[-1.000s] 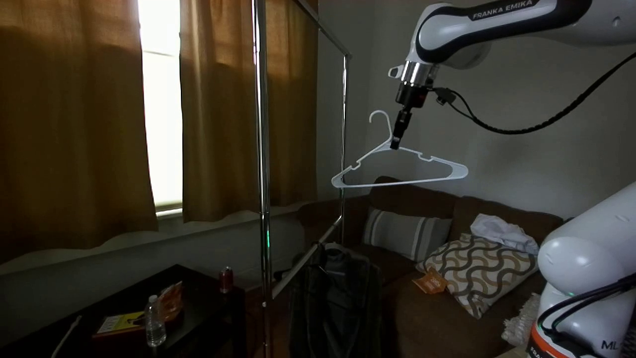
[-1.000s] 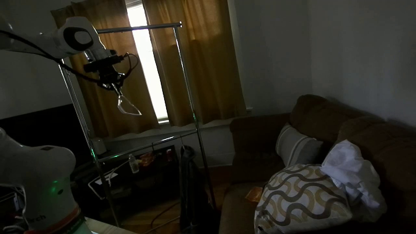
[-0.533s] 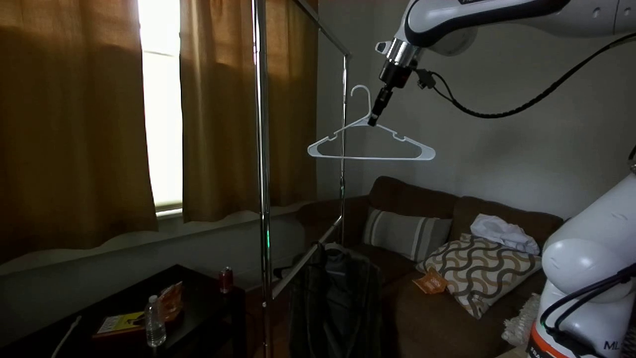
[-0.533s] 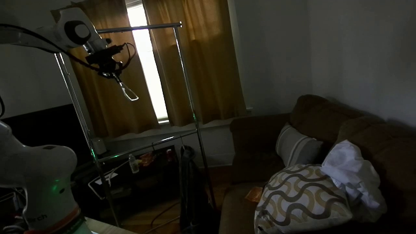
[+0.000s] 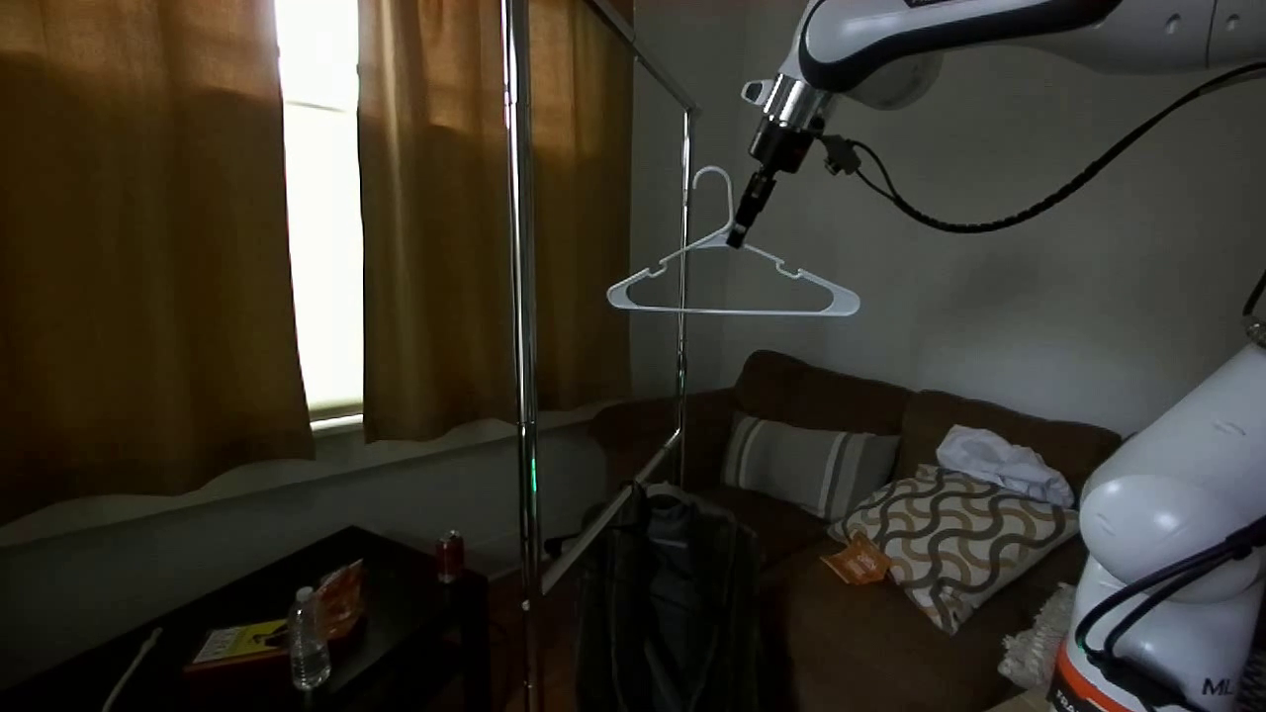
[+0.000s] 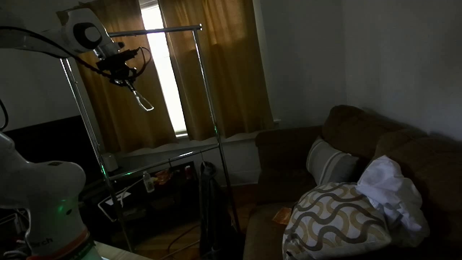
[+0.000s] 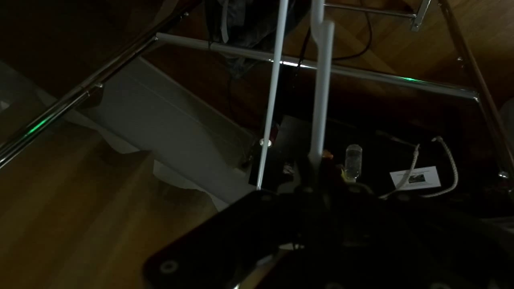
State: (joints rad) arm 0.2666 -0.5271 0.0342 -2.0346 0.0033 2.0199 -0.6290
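while the black two-fingered gripper (image 5: 736,238) slants down from the white-and-black jointed arm (image 5: 949,44), it pinches a white plastic clothes hanger (image 5: 710,240) at the upper shoulder, just beside the base of the hook. the hanger is up in the air in both exterior views, well above the sofa and the table; in an exterior view its lower bar lies about level and its hook curls up to the left of the gripper. in the wrist view two pale lengths of it run upward from the claw, which is too dark there to make out clearly.

in an exterior view the hanger overlaps the far upright of a chrome tubular garment rack (image 5: 522,297); whether the two touch, i cannot tell. from the rack's lower rail hangs a dark garment (image 5: 673,593). mustard-brown fabric curtains (image 5: 435,227) flank a bright window (image 5: 321,198).

on the low black table (image 5: 391,564) stand a clear plastic bottle (image 5: 309,648) and a red drinks can (image 5: 449,557), with an orange packet (image 5: 341,593) near the bottle. on the brown upholstered sofa (image 5: 821,396) are a grey striped cushion (image 5: 811,463), a cream cushion with wavy bands (image 5: 954,534) and a crumpled white cloth (image 5: 1004,463) touching it.
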